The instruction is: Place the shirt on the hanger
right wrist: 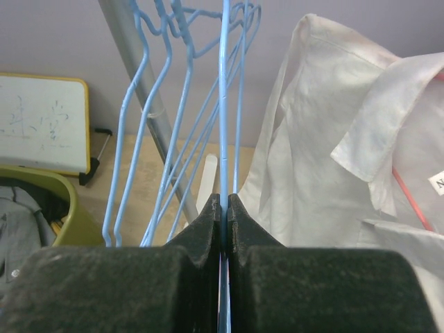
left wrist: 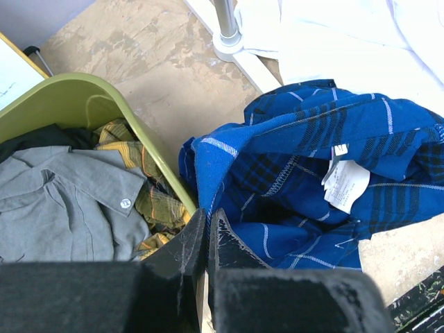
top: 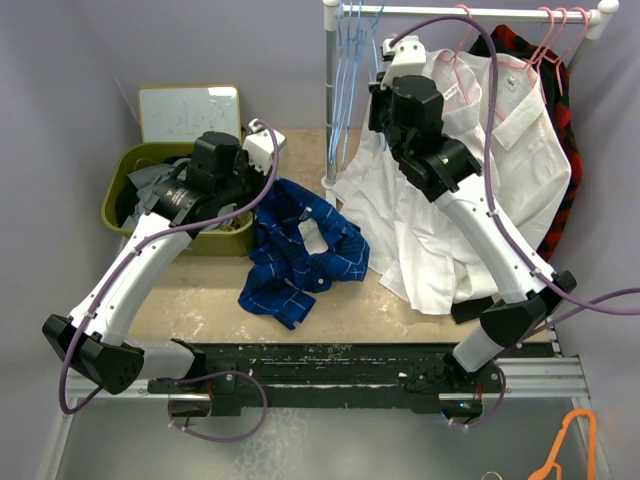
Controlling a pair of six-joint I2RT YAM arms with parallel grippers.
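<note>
- right gripper (right wrist: 223, 208) pinched tight on hanger (right wrist: 224, 104) wire, behind shirt (left wrist: 305, 159)
- left gripper (left wrist: 206, 232) fingers pinched shut on cloth at shirt's left edge
- shirt is crumpled

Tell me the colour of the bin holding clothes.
Olive green bin; it shows best in the left wrist view.

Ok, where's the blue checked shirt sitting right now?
In the top view the shirt is held crumpled in the left gripper, left of centre, between the green bin and the hanging white shirts.
</note>
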